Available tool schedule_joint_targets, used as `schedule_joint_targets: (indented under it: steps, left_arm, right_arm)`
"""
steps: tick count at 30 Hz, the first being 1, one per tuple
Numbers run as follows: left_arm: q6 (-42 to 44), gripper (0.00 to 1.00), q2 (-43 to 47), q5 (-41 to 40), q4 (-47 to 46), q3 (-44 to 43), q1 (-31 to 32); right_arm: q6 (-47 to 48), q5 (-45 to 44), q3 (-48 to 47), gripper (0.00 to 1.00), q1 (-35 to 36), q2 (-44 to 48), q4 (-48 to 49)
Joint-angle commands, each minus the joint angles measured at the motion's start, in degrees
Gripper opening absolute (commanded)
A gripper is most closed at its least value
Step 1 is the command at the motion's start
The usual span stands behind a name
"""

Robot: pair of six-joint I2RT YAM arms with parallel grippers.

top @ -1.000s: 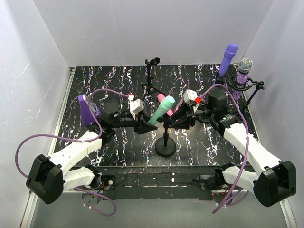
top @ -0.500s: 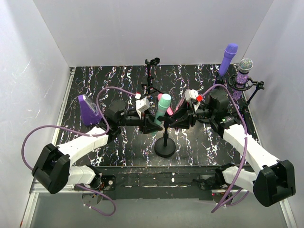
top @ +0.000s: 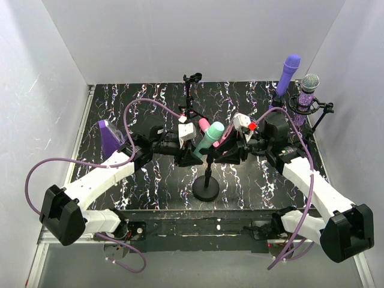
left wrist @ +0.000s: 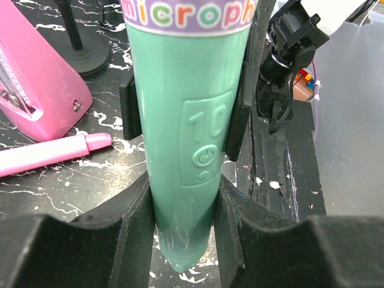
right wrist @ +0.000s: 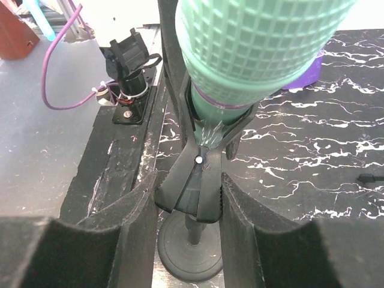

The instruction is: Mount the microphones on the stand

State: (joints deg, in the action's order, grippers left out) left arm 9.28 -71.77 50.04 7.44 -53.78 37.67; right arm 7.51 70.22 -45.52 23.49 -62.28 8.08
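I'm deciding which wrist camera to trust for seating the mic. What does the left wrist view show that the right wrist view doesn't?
Only the left wrist view: the handle of the mint green microphone, with its power button and lettered band, held in the left gripper, plus the pink microphone and pink wedge block on the table behind. Only the right wrist view: the mesh head, the clip pinched at its handles by the right gripper, and the stand base below. Both: the microphone sitting between the clip's arms.
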Motion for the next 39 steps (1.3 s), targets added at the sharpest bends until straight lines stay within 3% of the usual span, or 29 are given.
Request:
schedule_joint_targets:
  steps: [1,16,18,22,24,25,29,33,39]
  left_arm:
    - [5.1,0.0,3.0,1.4,4.9,-4.4,0.7]
    - [4.6,0.0,-2.1,-0.1,1.9,-4.8,5.0]
    - [4.8,0.0,-1.4,-1.1,2.3,-4.2,4.9]
    - [3.8,0.02,1.5,-5.2,2.0,-2.3,4.9]
    - [3.1,0.07,3.0,-6.8,1.3,-1.2,4.9]
    - [2.6,0.19,3.8,-7.8,1.2,-0.9,4.9]
    - [0.8,0.42,6.8,-10.2,-0.6,0.7,5.0]
    - [-0.2,0.67,8.7,-11.5,-1.3,1.3,4.9]
    - [-0.7,0.9,10.6,-12.1,-0.2,1.5,5.0]
  right_arm:
    - [0.8,1.5,-1.9,0.01,0.7,0.3,-5.1]
    - [-0.8,1.6,-1.0,0.03,0.7,0.1,-2.6]
    - [-0.7,1.5,-1.0,0.08,0.7,0.4,-2.8]
    - [0.7,1.3,-1.3,0.34,0.1,1.0,-4.6]
    - [0.8,1.2,-1.5,0.45,-0.2,1.4,-5.3]
    - [1.2,1.1,-1.7,0.49,-0.5,1.6,-5.8]
    - [2.8,0.7,-1.9,0.64,-0.9,2.3,-7.9]
    - [3.1,0.9,-1.9,0.73,-1.2,2.9,-8.0]
    - [3.7,1.7,-1.9,0.78,-1.4,3.6,-10.3]
